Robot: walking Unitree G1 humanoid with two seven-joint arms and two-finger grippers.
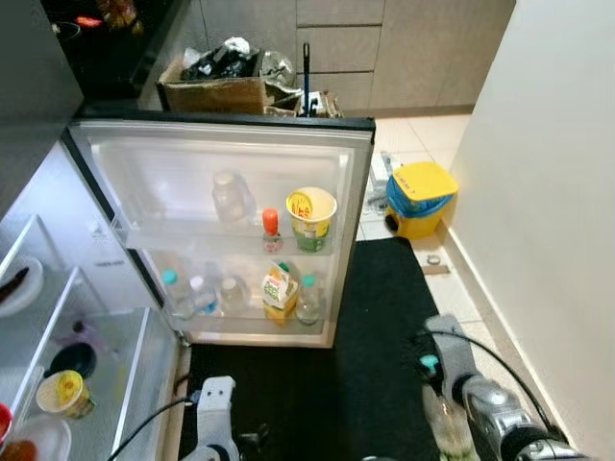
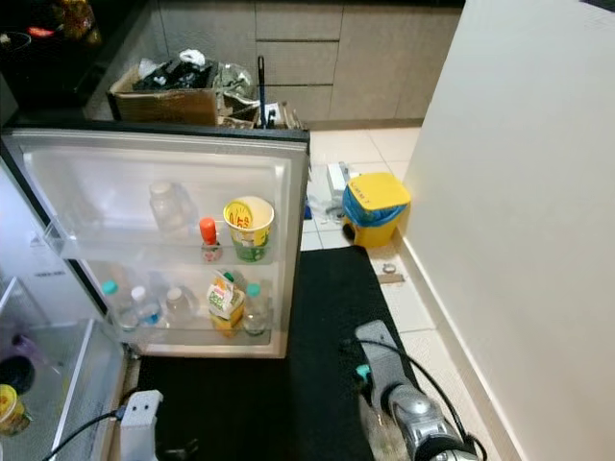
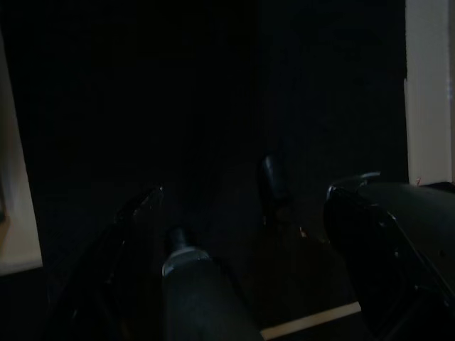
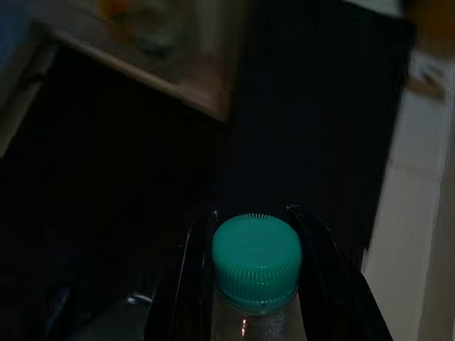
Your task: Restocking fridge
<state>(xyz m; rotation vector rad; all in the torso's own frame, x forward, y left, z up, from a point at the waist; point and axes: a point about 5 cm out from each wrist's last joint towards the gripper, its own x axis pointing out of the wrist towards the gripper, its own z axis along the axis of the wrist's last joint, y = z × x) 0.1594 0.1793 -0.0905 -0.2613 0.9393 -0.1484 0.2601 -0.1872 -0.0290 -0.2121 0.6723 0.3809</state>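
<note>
The fridge door (image 1: 354, 182) stands open, its shelves facing me. The upper door shelf holds a clear jar (image 1: 229, 197), a small orange-capped bottle (image 1: 271, 230) and a yellow cup of noodles (image 1: 311, 216). A juice carton (image 1: 279, 293) and several water bottles (image 1: 307, 300) stand on the lower shelf. My right gripper (image 4: 256, 213) is shut on a clear bottle with a teal cap (image 4: 256, 263), held low over the black mat to the right of the door. The left gripper (image 3: 249, 234) hangs low in the dark above the mat, fingers spread apart with nothing between them.
The fridge's glass shelves (image 1: 115, 355) at my left carry a noodle cup (image 1: 62, 392) and dishes. A black mat (image 1: 375, 317) covers the floor. A yellow bin (image 1: 420, 197) sits by the white wall (image 1: 548, 192). A full cardboard box (image 1: 216, 91) stands behind the door.
</note>
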